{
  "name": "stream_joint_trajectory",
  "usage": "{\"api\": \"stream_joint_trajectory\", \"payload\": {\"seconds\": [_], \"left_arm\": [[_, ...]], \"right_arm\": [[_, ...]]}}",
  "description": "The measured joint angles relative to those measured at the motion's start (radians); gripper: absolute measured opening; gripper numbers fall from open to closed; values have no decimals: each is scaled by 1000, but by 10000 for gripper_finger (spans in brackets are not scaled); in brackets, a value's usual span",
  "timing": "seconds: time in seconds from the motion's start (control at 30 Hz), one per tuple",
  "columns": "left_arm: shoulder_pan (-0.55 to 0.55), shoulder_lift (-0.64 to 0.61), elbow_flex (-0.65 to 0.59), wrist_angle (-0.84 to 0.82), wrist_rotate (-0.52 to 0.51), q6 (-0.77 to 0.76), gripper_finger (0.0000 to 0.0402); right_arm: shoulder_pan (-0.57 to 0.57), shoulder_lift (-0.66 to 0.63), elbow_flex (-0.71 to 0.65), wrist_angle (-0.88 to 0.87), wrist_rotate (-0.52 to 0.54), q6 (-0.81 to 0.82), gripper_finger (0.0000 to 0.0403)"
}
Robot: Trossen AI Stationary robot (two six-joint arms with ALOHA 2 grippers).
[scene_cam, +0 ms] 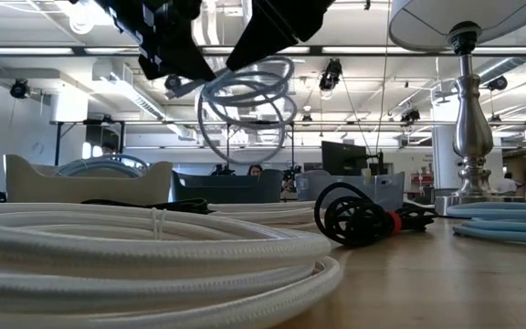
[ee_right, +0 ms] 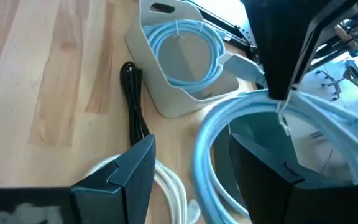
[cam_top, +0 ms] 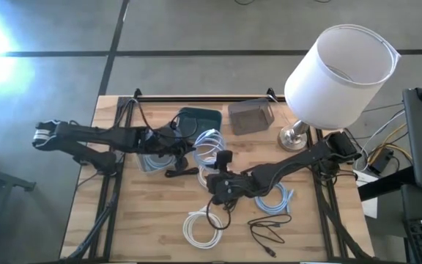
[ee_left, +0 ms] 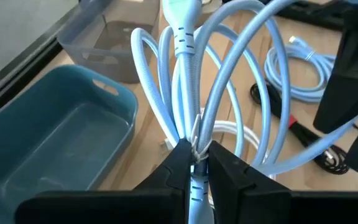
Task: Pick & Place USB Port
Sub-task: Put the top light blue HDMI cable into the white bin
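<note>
Left tool (ee_left: 194, 165) is up off the counter (cam_top: 145, 213) w/ its two fingers (ee_left: 173, 168) pinched on a coiled light-blue USB cable (ee_left: 229, 81), gripping right at the tie where the loops bunch. In the low view the coil (scene_cam: 245, 114) hangs in the air, clear of the wood. From above it sits mid-counter, just in front of the teal bin (cam_top: 200, 119).

Right tool (ee_right: 191, 168) is close beside that coil, fingers part open w/ part of a loop running between them, not touching as far as I can tell (angle's rough there).

Other stuff on the counter:
- beige bin (ee_right: 185, 68) w/ another light-blue cable coiled inside, left of the teal bin from above
- grey bin (cam_top: 250, 116) next to the teal one, near the lamp base
- white cable coil (cam_top: 204, 227) at the front edge
- one more light-blue coil (cam_top: 275, 199) on the right side
- black cable (cam_top: 268, 231) near the front, another black cable w/ a red band (scene_cam: 363, 217) by the middle
- table lamp w/ white shade (cam_top: 341, 66) at the right rear corner
</note>
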Motion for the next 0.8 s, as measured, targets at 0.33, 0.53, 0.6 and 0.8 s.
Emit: {"api": "stream_joint_trajectory", "payload": {"seconds": [0.33, 0.53, 0.6, 0.8], "left_arm": [[-2, 21, 3, 107, 44, 12, 39], [-1, 14, 3, -13, -3, 34, 39], [-1, 2, 3, -60, -36, 34, 39], [-1, -88, 38, -230, -54, 34, 39]], "right_arm": [[-15, 3, 0, -14, 1, -76, 201], [-2, 1, 22, -17, 53, -108, 201], [12, -6, 34, -44, 92, -78, 201], [53, -24, 72, -293, 103, 120, 201]]}}
